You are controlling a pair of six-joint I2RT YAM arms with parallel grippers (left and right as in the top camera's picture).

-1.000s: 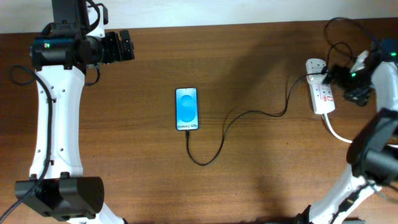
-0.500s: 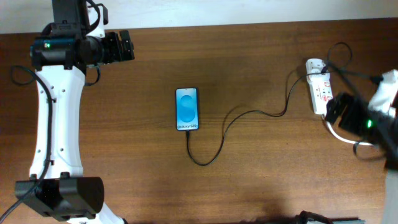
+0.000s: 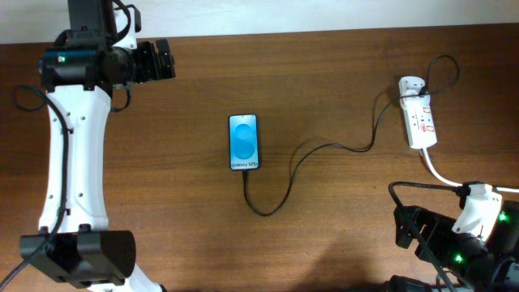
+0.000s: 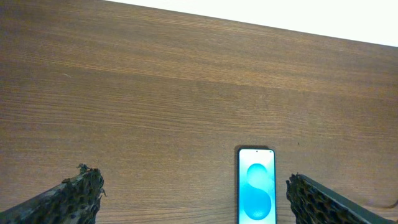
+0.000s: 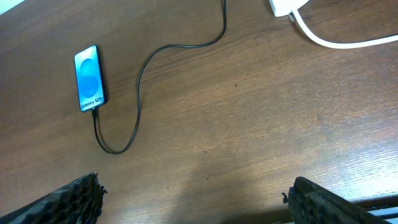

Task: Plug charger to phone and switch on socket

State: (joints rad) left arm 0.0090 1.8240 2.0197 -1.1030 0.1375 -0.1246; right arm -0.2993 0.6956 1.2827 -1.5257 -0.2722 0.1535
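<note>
L arm: its white link runs up the left edge of the overhead view and the wrist bends at the top, so the left gripper [image 3: 168, 58] points right over the far-left part of the table [image 3: 340, 65]. In the L wrist view the left gripper [image 4: 189, 193] has its fingers [image 4: 74, 199] spread wide apart, with the phone showing between them, near the right finger. It is well apart from every task item.

The phone [image 3: 244, 142] lies flat near the table's centre, screen lit blue, long side running front to back. It also shows between the L fingers in the wrist cam [image 4: 255, 193] and at upper left in the R wrist cam [image 5: 89, 78].

The charger [image 3: 324, 148] meets the phone's bottom edge, loops below it, then curves right and up toward the strip. The same loop is clear in the R wrist cam [image 5: 146, 68]. Its white plug adapter [image 3: 410, 84] sits in the far end of the socket [image 3: 421, 122].

The socket lies near the right edge – red markings on top, switch position too small to tell. The thick white cord [image 3: 438, 172] leaves its near end and curves right.

R arm: folded low in the bottom-right corner – the right gripper [image 3: 403, 227] points left, well apart from the socket. In the wrist view the right gripper [image 5: 196, 196] has its fingers [image 5: 74, 199] spread wide over bare wood.
</note>
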